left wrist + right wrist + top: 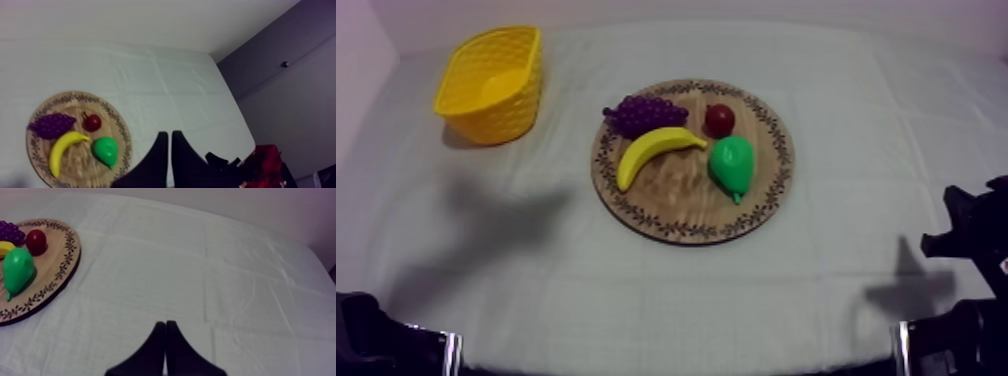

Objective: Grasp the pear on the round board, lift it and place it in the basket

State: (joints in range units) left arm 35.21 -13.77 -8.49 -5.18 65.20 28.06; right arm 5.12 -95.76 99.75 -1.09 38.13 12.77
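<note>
The pear point(731, 165) lies on the right part of the board point(666, 225), its broad end toward the small red fruit point(719, 120) just behind it and its narrow end toward the near rim. The banana point(656, 152) lies just beside the pear on the left, its tip close to the pear's broad end. The grapes point(638, 115) sit behind the banana at the board's far left. The board rests mid-worktop point(836, 250). The basket point(501, 120) stands at the far left, well apart from the board.

The left hand point(167, 137) is clenched on nothing, its fingers together in a narrow wedge, high above the worktop, well away from the board. The right hand point(165, 324) is likewise clenched on nothing, over bare cloth well apart from the board.
</note>
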